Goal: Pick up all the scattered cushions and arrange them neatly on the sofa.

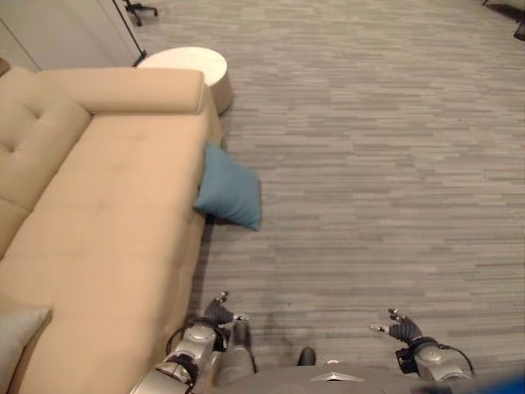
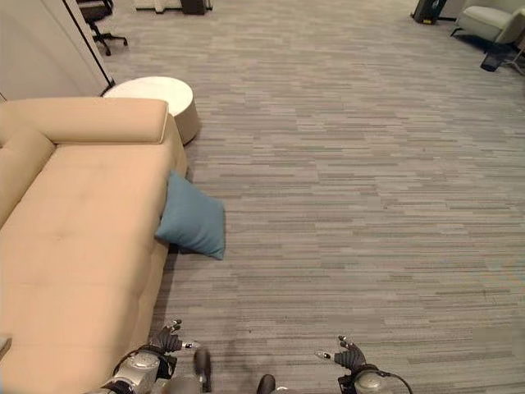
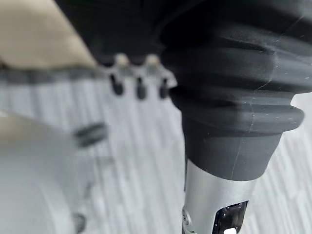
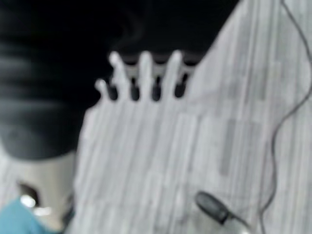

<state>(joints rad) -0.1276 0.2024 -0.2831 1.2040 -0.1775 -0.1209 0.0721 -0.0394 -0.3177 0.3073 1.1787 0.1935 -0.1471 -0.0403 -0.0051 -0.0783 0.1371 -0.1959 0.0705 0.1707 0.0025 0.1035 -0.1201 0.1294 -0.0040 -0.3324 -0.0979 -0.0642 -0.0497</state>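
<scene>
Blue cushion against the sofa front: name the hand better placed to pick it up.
Left. The blue cushion leans on the sofa on the robot's left, ahead of the open left hand; the right hand hangs farther off over bare carpet.
</scene>
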